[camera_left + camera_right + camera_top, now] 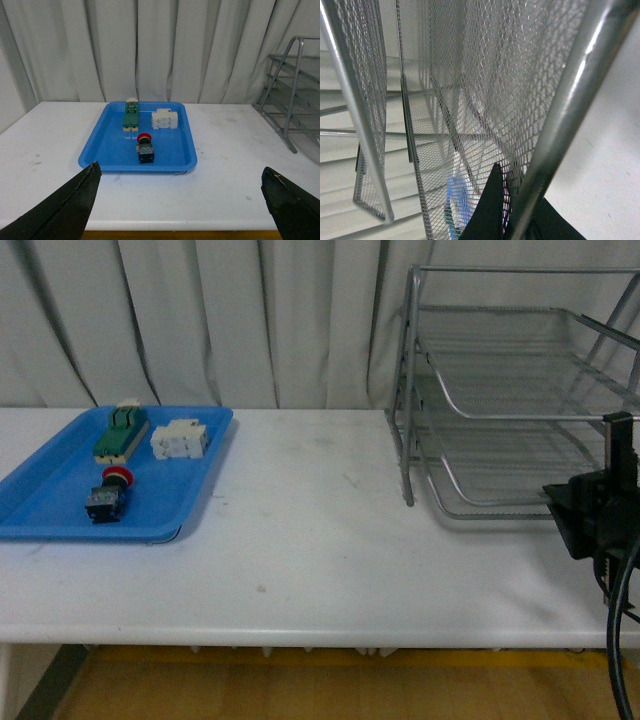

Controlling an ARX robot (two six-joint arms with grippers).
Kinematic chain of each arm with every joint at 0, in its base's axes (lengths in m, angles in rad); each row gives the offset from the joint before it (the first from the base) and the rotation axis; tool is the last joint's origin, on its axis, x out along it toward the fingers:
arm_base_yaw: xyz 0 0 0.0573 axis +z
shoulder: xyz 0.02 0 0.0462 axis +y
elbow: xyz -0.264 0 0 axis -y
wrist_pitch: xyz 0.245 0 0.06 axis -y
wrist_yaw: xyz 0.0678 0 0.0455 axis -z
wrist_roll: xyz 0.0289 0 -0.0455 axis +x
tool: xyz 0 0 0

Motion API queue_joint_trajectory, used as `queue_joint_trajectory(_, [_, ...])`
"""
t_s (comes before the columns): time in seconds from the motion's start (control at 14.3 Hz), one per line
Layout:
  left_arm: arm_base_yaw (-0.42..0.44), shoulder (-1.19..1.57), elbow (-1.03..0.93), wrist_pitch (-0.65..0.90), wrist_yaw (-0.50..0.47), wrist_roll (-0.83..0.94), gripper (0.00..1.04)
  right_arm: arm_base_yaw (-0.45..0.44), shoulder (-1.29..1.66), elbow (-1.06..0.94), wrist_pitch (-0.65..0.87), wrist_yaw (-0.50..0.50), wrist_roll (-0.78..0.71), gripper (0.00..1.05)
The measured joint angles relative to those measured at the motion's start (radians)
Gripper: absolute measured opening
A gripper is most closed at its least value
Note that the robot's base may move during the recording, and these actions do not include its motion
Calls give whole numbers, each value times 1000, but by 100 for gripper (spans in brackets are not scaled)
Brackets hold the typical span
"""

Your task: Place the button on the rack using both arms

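Black fingertips (75,205) of the left gripper (179,172) sit nearest in its wrist view, spread wide and holding nothing. Beyond and between them, well apart from both, the small red-capped, black-bodied button (145,148) lies on its side in the near part of the flat blue plastic tray (110,145), cap pointing far. Just beyond it rest a green terminal block (131,119) and a white block component (165,119).

The round cap and short body probably offer little flat surface, so an off-centre close could squirt the button away or push it into those neighbours. A low approach could also catch the tray's raised rim.

Across the white table (300,540), at the far right, stands the silver three-tier wire-mesh rack (500,390). The right gripper (585,510) is closed on the front rail of its lower shelf, close enough to the mesh that a snag or shove seems possible. Its jaws are almost shut. Tray and rack lie well apart, so a hand-over may be needed, and a drop there looks like the larger risk.
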Motion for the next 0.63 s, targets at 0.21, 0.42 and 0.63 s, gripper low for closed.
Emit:
queue_joint_trajectory(0.21, [0, 0, 0, 0, 0, 0, 98, -13, -93, -196, 105, -23, 13, 4])
queue_joint_trajectory(0.42, [0, 0, 0, 0, 0, 0, 98, -34, -152, -315, 176, -70, -35, 12])
queue_joint_trajectory(0.63, [0, 0, 0, 0, 0, 0, 98, -61, -234, -348, 146, -106, -193, 55])
